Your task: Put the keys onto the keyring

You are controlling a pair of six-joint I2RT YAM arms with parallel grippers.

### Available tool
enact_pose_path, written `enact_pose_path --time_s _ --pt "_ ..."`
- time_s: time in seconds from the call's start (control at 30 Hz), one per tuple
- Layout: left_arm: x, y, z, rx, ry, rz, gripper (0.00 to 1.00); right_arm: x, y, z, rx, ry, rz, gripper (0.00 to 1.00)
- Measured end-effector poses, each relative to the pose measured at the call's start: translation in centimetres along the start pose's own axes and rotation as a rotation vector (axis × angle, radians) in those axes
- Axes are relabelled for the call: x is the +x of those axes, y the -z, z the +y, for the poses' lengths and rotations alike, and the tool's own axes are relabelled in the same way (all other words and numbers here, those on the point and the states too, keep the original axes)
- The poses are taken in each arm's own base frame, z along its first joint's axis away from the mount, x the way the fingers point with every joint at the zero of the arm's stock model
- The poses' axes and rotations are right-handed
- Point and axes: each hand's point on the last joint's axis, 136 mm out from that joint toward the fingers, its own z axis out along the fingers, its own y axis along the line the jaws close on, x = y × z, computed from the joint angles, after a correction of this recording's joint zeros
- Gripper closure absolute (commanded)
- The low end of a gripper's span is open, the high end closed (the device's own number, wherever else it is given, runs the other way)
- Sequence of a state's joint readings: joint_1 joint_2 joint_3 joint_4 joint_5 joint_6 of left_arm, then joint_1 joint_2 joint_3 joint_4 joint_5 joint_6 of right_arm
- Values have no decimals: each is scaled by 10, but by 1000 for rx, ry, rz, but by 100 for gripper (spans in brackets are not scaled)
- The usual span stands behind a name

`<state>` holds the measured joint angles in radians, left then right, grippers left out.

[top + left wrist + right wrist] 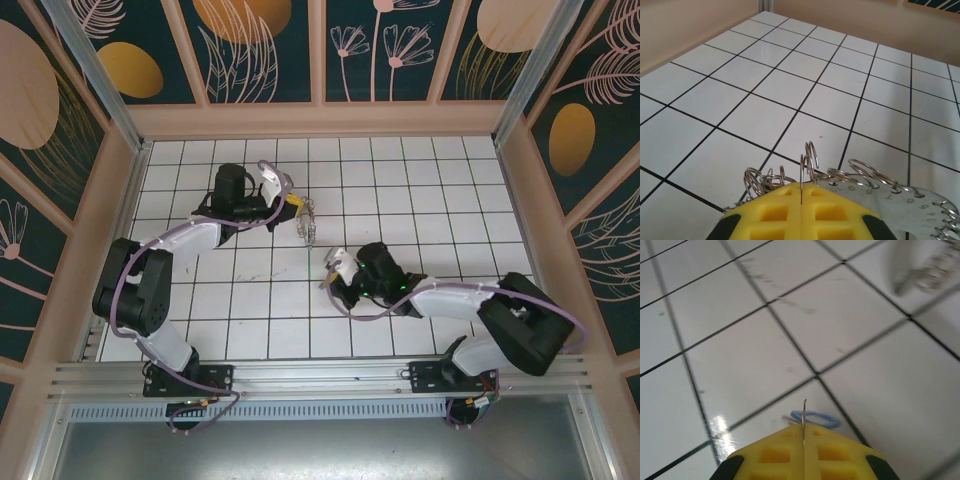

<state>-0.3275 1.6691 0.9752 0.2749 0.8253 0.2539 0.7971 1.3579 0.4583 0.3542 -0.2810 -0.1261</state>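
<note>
1. Keyring: a cluster of wire split-ring coils on a flat metal plate stamped with numerals. It is clamped at the tips of the left gripper. The coils fan out to either side of the pads and the plate extends to the gripper's right.
2. Left gripper: the yellow pads are pressed together, with one wire loop standing in the seam between them.
3. In the overhead view, the keyring hangs just ahead of the left gripper, over the white tiled floor.
4. Blue key: its blue oval head lies directly at the tips of the right gripper.
5. Right gripper: the pads are closed, with a thin metal sliver of the key pinched in the seam, low over the tiles.
6. The two grippers are near each other but apart.
</note>
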Motion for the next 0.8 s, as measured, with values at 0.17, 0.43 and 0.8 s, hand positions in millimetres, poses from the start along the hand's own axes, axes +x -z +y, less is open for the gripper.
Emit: enact_pose_path --time_s 0.17,0.43,0.8 --pt "5 3 -11 18 -5 4 100 -10 34 -59 205 -207 -85 100" --pt "7 4 -37 66 -24 9 100 21 65 -128 335 -587 -27 100" --pt "6 7 -63 125 -65 34 100 18 84 -111 310 -814 132 100"
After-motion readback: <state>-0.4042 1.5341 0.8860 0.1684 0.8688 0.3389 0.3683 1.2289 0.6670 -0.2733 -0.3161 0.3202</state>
